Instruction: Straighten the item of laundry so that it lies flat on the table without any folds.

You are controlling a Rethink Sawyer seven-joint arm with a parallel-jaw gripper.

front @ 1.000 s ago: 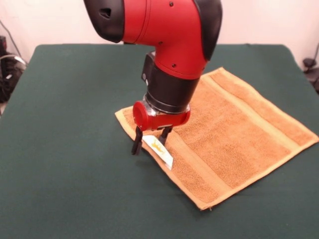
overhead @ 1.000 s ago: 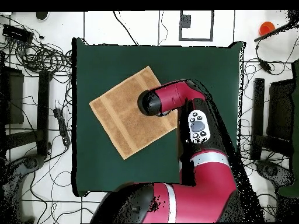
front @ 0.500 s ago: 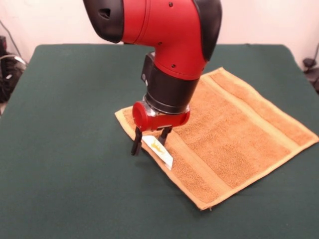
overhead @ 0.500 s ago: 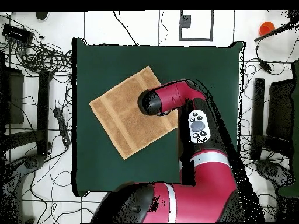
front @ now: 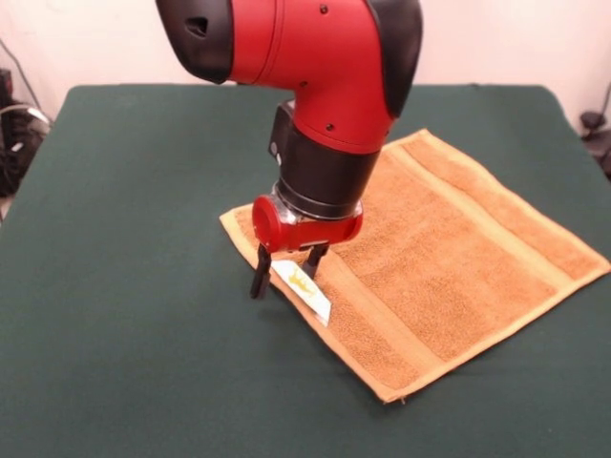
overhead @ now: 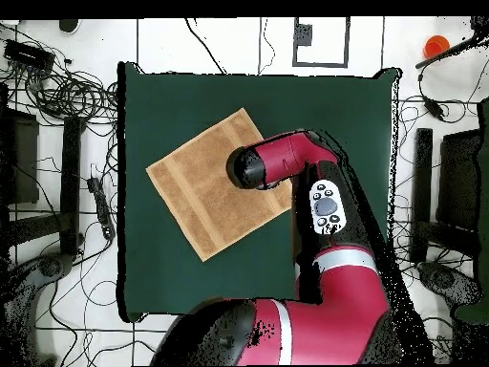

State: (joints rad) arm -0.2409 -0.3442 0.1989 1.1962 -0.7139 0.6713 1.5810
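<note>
The towel [front: 449,258] is spread open on the table [front: 124,191], toward four o'clock of centre in the front view, set diamond-wise. It looks flat, golden-orange with paler border bands; no fold is seen. A white label [front: 307,289] lies at its nine o'clock edge. There the gripper [front: 286,270] is poised, fingers parted astride the hem, nothing grasped.

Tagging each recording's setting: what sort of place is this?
Probably a robotics lab: one red and black arm works at a green felt-covered table, with cables strewn over the tiled floor around it.
</note>
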